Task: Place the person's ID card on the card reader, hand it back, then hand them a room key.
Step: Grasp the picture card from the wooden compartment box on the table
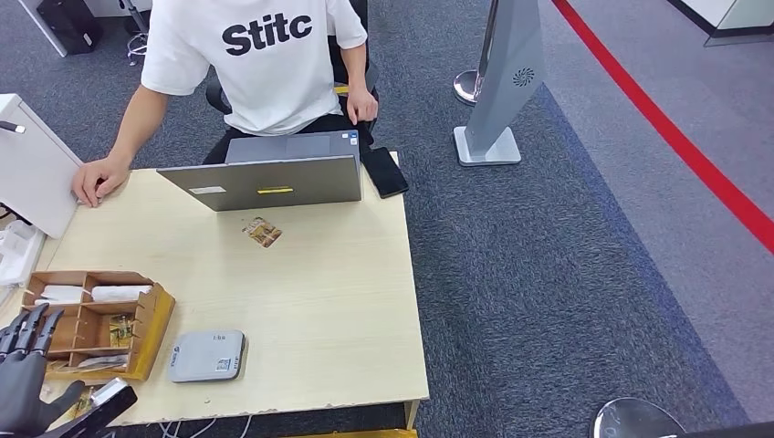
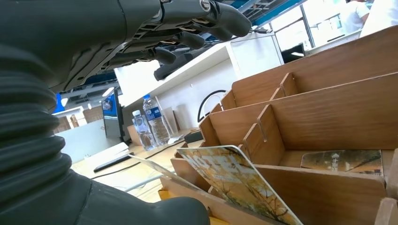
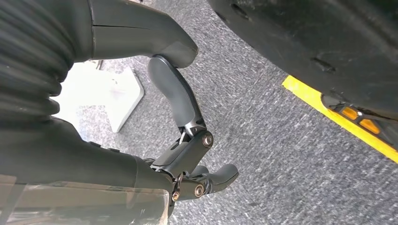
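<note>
So the ID card (image 1: 262,232) is lying on the desk (image 1: 347,301) just in front of the laptop (image 1: 274,181). The wooden tray (image 1: 151,324) holds cards in its slots. Left hand (image 1: 23,370) hovers beside it, fingers spread, empty. Right hand (image 3: 187,154) hangs loose over carpet, empty too.

A pale wooden desk (image 1: 310,301) stands on dark grey carpet (image 1: 548,274) crossed by a diagonal red barrier belt strung above it. A grey freestanding sign post (image 1: 507,82) with a flat base sits on the carpet beyond the desk's far corner, and a white cabinet (image 1: 32,164) stands at the desk's left edge. Ceiling lights and bright windows (image 2: 324,21) show in the left wrist view.
</note>
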### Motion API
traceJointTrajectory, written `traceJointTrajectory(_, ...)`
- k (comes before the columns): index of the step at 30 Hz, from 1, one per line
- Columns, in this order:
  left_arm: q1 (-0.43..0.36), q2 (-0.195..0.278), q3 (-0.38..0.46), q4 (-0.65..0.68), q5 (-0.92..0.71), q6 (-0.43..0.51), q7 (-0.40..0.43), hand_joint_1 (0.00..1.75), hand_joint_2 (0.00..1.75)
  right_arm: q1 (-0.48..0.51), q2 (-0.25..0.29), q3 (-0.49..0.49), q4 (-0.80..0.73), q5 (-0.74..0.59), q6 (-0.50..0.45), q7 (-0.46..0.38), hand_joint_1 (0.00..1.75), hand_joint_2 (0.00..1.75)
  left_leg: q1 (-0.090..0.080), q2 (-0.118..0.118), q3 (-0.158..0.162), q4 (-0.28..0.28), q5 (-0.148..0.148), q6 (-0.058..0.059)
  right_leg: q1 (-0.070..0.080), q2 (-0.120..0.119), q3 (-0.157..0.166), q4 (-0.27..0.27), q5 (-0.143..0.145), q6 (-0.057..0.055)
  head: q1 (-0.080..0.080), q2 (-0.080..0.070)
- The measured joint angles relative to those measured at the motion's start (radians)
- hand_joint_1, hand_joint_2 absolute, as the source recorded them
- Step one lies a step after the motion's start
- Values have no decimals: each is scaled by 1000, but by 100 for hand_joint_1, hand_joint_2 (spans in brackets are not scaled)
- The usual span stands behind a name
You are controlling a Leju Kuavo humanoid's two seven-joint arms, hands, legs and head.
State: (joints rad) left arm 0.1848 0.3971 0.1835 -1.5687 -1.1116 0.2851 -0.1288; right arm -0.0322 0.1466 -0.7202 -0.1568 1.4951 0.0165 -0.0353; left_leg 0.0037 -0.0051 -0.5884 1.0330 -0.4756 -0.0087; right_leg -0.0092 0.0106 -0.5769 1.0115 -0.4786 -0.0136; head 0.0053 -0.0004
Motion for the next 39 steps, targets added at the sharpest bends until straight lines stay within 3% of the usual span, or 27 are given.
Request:
traceJointTrajectory(10, -12, 1, -3, 21, 42, -54, -17, 0, 175, -1, 2, 1, 0, 0, -6, -13, 0, 175, 0, 0, 0, 0, 0, 0, 0, 0, 0, 0, 0, 0, 0, 0)
traceJointTrajectory(39, 0, 0, -4, 23, 51, -58, -18, 0, 175, -1, -3, 2, 0, -2, 1, -28, 0, 175, 0, 0, 0, 0, 0, 0, 0, 0, 0, 0, 0, 0, 0, 0)
